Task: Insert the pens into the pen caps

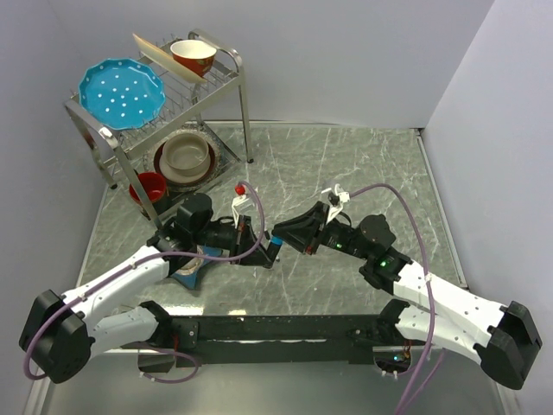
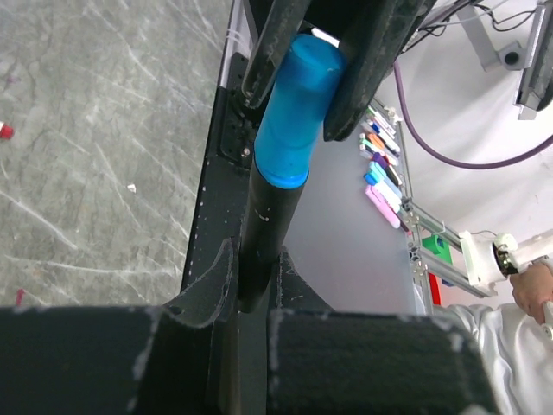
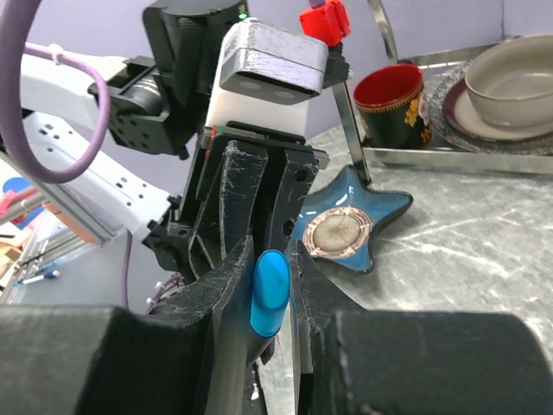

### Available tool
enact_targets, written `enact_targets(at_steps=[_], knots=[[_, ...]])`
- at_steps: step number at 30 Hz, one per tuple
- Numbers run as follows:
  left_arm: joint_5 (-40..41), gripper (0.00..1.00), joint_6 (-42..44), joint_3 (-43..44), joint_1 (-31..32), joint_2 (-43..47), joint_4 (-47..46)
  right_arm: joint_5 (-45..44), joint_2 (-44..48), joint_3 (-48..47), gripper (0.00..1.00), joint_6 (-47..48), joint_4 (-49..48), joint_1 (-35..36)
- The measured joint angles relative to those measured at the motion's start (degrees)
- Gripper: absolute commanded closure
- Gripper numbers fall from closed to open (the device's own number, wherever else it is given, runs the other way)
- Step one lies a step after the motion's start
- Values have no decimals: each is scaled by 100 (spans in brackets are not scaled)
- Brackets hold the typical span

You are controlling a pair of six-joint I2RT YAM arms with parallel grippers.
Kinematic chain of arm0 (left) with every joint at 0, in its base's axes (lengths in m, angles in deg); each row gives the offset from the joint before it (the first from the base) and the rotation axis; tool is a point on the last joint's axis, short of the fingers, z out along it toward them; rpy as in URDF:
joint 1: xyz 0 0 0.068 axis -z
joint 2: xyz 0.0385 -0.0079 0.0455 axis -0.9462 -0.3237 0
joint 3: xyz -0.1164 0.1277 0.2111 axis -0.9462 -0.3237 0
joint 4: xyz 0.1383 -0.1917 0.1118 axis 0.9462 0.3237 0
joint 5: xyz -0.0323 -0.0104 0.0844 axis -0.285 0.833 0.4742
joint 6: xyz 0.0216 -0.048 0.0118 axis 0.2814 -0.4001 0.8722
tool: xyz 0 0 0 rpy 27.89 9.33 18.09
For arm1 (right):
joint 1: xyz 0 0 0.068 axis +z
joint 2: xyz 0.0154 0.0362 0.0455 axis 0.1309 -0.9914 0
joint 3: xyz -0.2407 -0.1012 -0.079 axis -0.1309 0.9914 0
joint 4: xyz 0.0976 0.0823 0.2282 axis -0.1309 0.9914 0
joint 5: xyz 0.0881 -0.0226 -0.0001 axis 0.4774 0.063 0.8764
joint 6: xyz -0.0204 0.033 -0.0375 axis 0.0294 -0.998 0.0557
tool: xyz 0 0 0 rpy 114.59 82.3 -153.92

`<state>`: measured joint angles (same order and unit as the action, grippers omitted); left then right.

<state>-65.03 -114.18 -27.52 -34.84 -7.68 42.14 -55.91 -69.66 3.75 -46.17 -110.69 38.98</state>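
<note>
Left pincer (image 2: 255,290) pinches dark slim pen (image 2: 270,207); right pincer (image 3: 270,259) pinches blue plastic cap (image 2: 294,112); we judge both light, stiff, slippery.

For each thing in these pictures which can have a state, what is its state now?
left gripper: shut on the dark pen
right gripper: shut on the blue cap
blue cap: over the dark pen's tip; whether it is fully pushed on, cannot tell
red mug: upright
star dish: lying flat
</note>
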Motion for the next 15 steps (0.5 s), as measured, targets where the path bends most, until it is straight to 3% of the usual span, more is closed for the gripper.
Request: enact_targets(at_steps=[15], knots=[[-737,99,-28,210,-313,-170,-404,63,-133,-240,100,-284,-232,0]])
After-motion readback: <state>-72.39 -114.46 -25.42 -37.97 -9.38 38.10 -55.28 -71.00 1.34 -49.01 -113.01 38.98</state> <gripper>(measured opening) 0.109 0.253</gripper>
